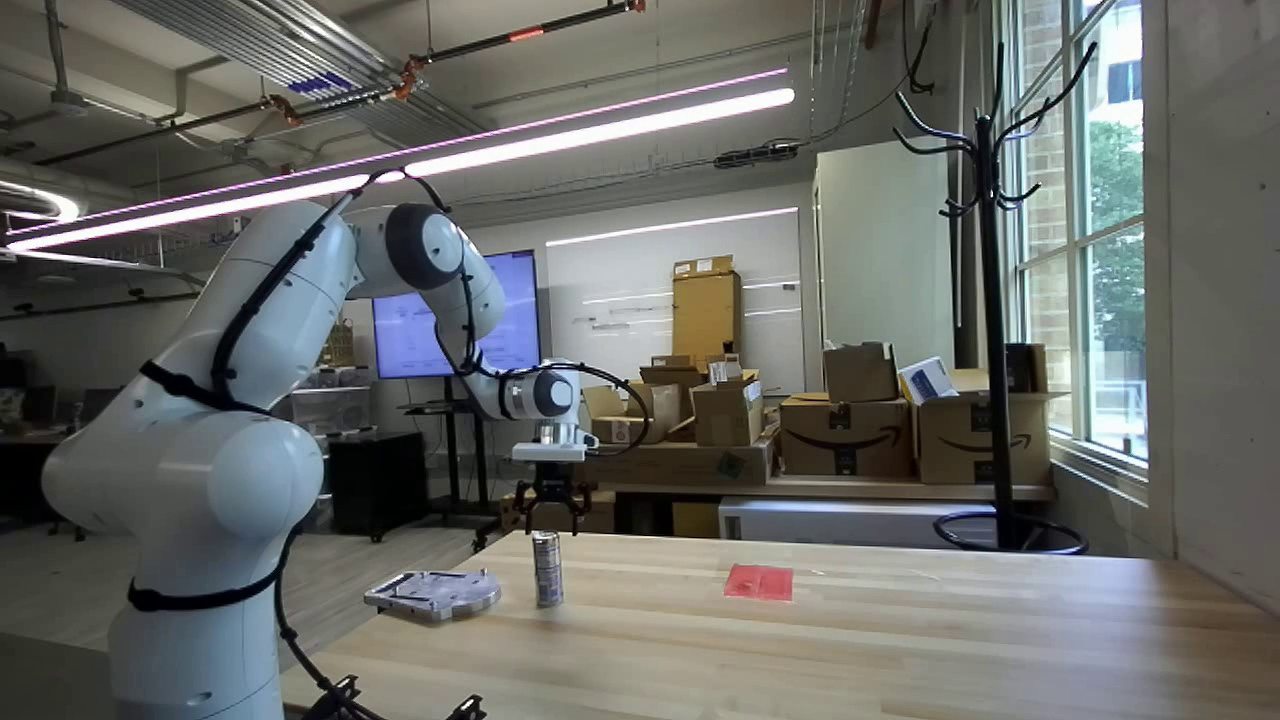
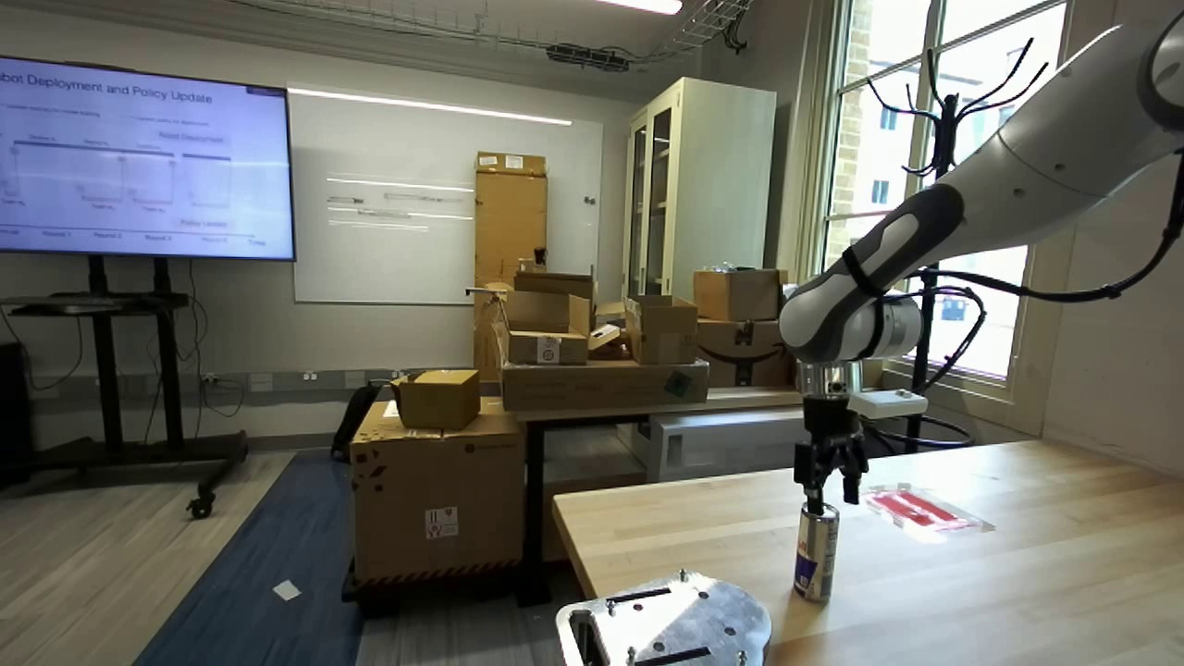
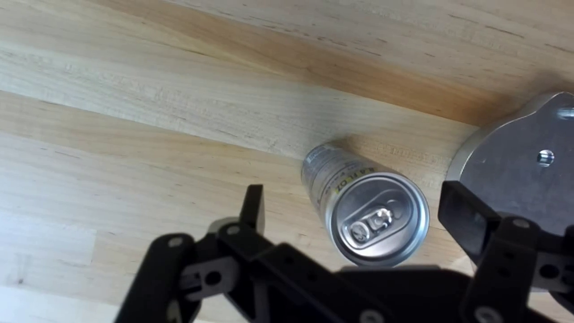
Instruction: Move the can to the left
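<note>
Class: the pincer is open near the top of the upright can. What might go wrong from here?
1. Judging by the wrist view, the can sits nearer one finger of the pincer, so lowering or closing could nudge or tip it.
2. The metal plate shows just beyond that same finger, which might strike it on the way down.
3. If the can is carried low toward the metal plate, the two might collide.
</note>
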Available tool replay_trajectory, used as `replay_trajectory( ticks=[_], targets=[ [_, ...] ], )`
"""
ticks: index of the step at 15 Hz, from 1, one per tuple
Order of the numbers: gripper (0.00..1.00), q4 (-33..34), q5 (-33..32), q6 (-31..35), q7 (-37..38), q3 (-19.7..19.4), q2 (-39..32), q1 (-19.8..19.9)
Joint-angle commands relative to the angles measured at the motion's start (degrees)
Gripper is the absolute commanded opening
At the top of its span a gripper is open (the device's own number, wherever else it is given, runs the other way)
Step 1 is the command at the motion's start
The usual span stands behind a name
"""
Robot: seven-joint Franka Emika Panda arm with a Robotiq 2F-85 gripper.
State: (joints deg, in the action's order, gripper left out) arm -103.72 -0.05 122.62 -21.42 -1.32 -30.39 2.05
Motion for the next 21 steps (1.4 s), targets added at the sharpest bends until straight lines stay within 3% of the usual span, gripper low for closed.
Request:
replay_trajectory(
  ticks=[1, 21],
  targets=[
    [1.0, 0.3, -0.23, -1.81, -1.71, 1.94, 0.13, 1.81],
    [1.0, 1.57, 0.21, 0.31, -4.91, 3.97, -3.36, 2.62]
  ],
)
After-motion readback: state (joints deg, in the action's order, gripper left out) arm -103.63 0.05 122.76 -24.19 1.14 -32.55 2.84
